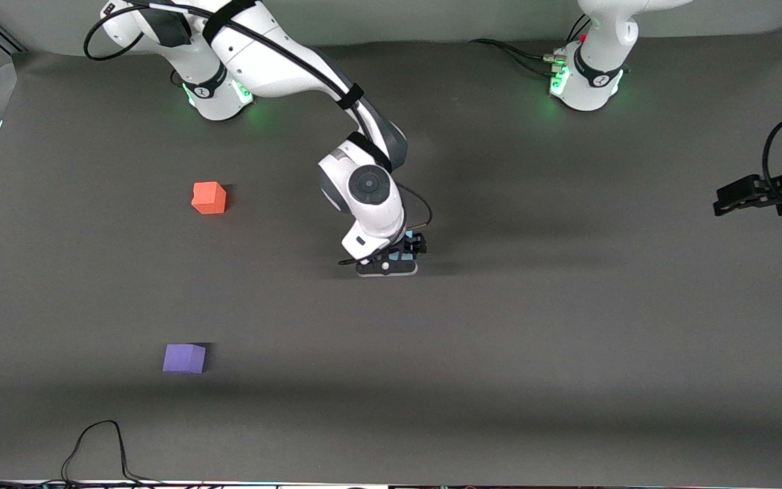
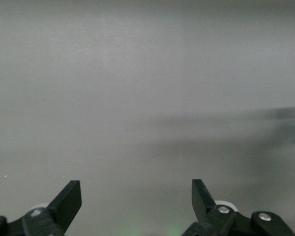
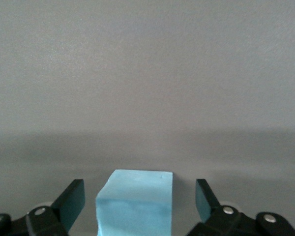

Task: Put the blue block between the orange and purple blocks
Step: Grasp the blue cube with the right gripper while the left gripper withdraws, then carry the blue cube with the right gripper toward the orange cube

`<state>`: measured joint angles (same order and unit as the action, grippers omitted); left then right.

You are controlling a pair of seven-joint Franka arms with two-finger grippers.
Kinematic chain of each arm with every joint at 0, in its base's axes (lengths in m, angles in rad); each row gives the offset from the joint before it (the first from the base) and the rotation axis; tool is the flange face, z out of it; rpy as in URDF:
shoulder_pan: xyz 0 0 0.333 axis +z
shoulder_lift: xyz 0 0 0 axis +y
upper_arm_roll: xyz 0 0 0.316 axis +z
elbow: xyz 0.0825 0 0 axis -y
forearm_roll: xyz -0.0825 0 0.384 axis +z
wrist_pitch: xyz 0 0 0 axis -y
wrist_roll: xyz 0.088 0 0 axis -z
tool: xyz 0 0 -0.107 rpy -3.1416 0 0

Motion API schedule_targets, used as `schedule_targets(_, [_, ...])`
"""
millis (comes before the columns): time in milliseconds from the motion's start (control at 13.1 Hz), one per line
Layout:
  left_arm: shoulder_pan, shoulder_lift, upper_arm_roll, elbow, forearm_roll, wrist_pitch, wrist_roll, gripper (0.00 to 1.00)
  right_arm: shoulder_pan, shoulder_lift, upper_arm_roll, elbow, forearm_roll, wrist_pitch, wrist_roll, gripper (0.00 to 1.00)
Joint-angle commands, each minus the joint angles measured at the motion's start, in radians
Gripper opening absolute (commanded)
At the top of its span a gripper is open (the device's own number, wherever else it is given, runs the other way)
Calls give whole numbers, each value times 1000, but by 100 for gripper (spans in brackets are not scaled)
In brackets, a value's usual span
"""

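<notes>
Front view: right gripper [image 1: 398, 261] sits low around the blue block [image 1: 401, 257] mid-table; orange block [image 1: 209, 197] and purple block [image 1: 184, 358] lie toward the right arm's end. Left gripper [image 1: 723, 204] waits aloft. Left wrist view: fingers [image 2: 69, 200] apart, holding nothing. Right wrist view: fingers [image 3: 73, 199] spread, block between them, untouched.

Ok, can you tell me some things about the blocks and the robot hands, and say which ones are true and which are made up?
1. The blue block sits between the right gripper's open fingers. True.
2. The fingers are squeezing the blue block. False: there are gaps on both sides.
3. The orange block and purple block touch each other. False: they lie well apart, with the purple one nearer the front camera.
4. The left gripper is open and holds nothing. True.
5. The blue block is already between the other two. False: it is at the middle of the table.
</notes>
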<state>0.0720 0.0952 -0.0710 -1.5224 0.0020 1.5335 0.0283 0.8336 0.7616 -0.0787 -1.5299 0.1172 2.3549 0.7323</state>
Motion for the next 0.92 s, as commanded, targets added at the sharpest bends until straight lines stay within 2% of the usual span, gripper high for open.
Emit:
schedule_targets(0, [-147, -66, 121, -79, 18, 37, -1, 100, 12, 16, 11, 14, 21, 9, 39, 100])
schedule_targets(382, [-155, -64, 128, -70, 18, 17, -1, 100, 33, 8, 13, -39, 18, 9, 58, 98])
schedule_targets(459, [-156, -64, 128, -70, 18, 17, -2, 100, 33, 5, 13, -51, 18, 9, 55, 81])
schedule_targets(535, [-155, -64, 128, -70, 18, 16, -2, 100, 32, 4, 13, -53, 18, 6, 49, 55])
schedule_targets(612, [-156, -66, 128, -70, 18, 16, -2, 100, 32, 1, 13, -53, 18, 1, 45, 39])
schedule_targets(688, [-156, -66, 128, -70, 18, 16, -2, 100, 30, -4, 13, -52, 18, -6, 45, 33])
schedule_targets(841, [-156, -64, 128, -70, 18, 16, -4, 100, 27, -25, 10, -52, 18, -17, 42, 30])
